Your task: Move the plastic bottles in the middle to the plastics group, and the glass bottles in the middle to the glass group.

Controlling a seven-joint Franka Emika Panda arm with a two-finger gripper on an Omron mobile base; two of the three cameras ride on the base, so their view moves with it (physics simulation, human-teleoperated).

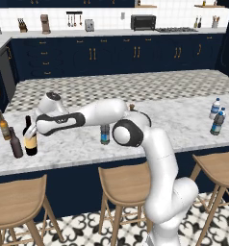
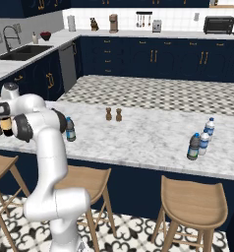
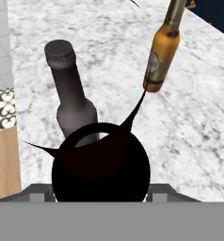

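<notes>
The tall dark wine bottle (image 1: 30, 140) with its tan label stands at the left end of the marble island counter (image 1: 184, 125). My gripper (image 1: 29, 126) comes down over its neck and is still open around it. In the hand view the bottle's black top (image 3: 100, 167) sits between my fingers. Just beside it are the plain dark brown bottle (image 1: 15, 143) (image 3: 71, 101) and the amber bottle (image 1: 3, 126) (image 3: 162, 54). One grey-tinted water bottle (image 1: 105, 134) (image 2: 70, 129) stands mid-counter. Another grey-tinted bottle (image 1: 218, 122) (image 2: 193, 146) stands by the whitish water bottles (image 1: 214, 108) (image 2: 206, 135) at the right end.
Two small brown shakers (image 2: 113, 114) stand near the counter's far edge in the middle. Wooden stools (image 1: 123, 185) line the near side below the counter. My arm's elbow (image 1: 131, 132) hangs over the counter close to the middle water bottle.
</notes>
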